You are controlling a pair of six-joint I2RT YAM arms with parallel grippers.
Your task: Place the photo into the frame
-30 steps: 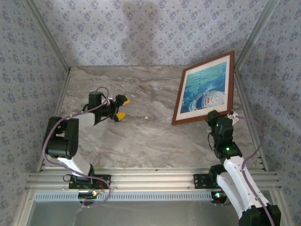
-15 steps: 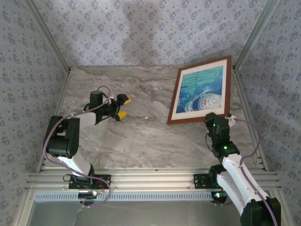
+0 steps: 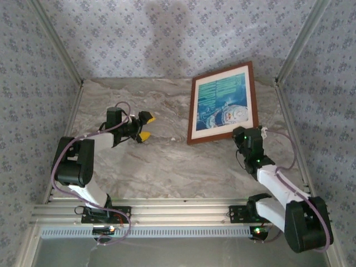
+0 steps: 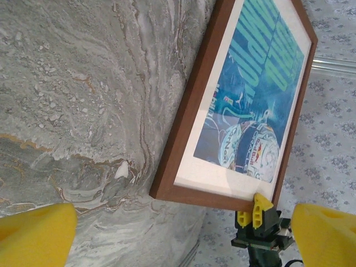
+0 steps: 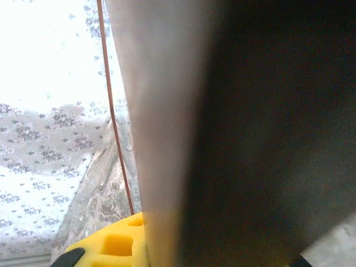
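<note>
R gripper [image 3: 241, 132]: jaws narrow, clamped on the lower rail of the large rectangular picture frame of dark reddish-brown wood [image 4: 189, 105], near its R-hand corner. In the left wrist view a yellow fingertip [image 4: 257, 207] overlaps that rail from the front. In the right wrist view a yellow finger pad [image 5: 114, 245] sits beside a big blurred grey-to-dark panel pressed close to the lens. Can't tell which face of the frame this is.

Frame: held tilted, front facing the top camera, long sides running away from the arms. The blue-and-teal printed photo with green lettering and helmet graphic [image 3: 223, 103] sits inside it, with the cream-white mat border [image 4: 206, 175] around it on all sides. The lower L corner hangs close over the table. Contact or gap: can't tell.

Edges & clearance:
- Frame R edge clear of the R wall post, some room.
- Top edge is seen against the patterned wallpaper back wall [image 3: 167, 39].
- L edge faces bare grey marbled tabletop [image 3: 161, 161], wide room there.

L gripper [image 3: 144, 127]: jaws spread wide, yellow pads apart, holding nothing. It is above the tabletop L of centre, well apart from the frame's L edge, pointing toward it.

The near strip of table between the arm bases and the aluminium rail [image 3: 178, 211] lies bare.
</note>
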